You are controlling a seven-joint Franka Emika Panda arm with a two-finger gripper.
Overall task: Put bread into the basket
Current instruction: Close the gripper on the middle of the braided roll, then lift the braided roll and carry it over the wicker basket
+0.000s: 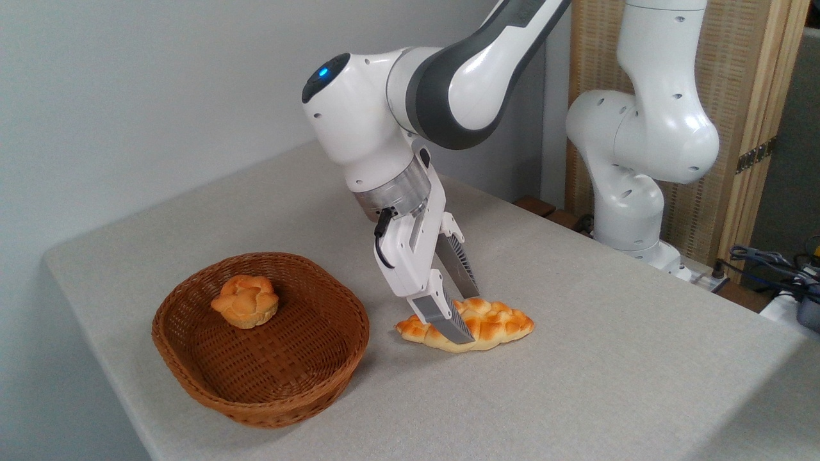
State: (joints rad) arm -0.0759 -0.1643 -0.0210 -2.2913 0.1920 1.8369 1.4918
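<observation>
The arm's fingers (462, 317) straddle the braided bread (471, 326) across its middle, one on the near side, one behind — spread apart, not visibly pressing the crust. The loaf lies on the bench (608, 358), its long axis running left to right, just to the right of the wicker basket (192, 358), which already holds a small round bun (246, 301).

Gripper (466, 315) straddled the bread (493, 326) on the table (608, 358), fingers either side. Basket (259, 339) sat left, apart, holding a small bun (245, 301).
</observation>
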